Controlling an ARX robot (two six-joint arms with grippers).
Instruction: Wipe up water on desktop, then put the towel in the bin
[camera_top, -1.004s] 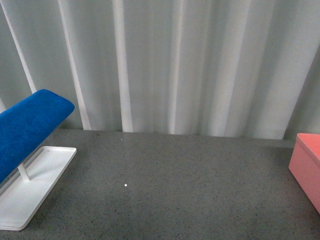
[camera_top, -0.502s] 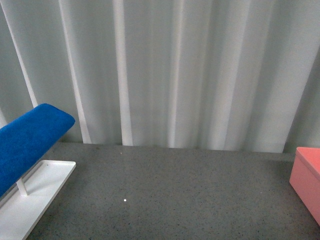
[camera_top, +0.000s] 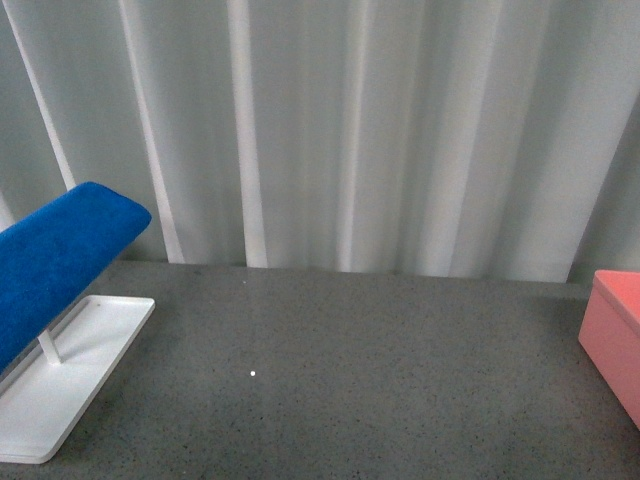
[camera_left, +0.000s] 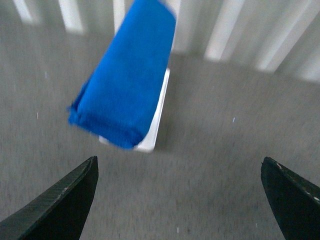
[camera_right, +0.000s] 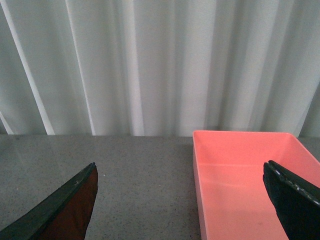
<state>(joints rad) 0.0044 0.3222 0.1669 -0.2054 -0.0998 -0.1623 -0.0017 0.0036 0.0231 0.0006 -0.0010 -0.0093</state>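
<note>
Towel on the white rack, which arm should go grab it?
Left. The towel hangs at the left of the desktop, straight ahead of the open left gripper; the open right gripper faces the bin instead.

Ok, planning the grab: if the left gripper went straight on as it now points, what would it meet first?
Probably the near end of the towel on the white rack, slightly off-centre from the open left gripper. Depth is unclear, so the desktop could come first.

1. No lettering, label, brand or number is readable on the towel (camera_top: 55, 265), the bin (camera_right: 245, 170) or the desktop (camera_top: 380, 360).
2. Around the towel, the left wrist view is blurred, so tiny print there might go unseen.
</note>
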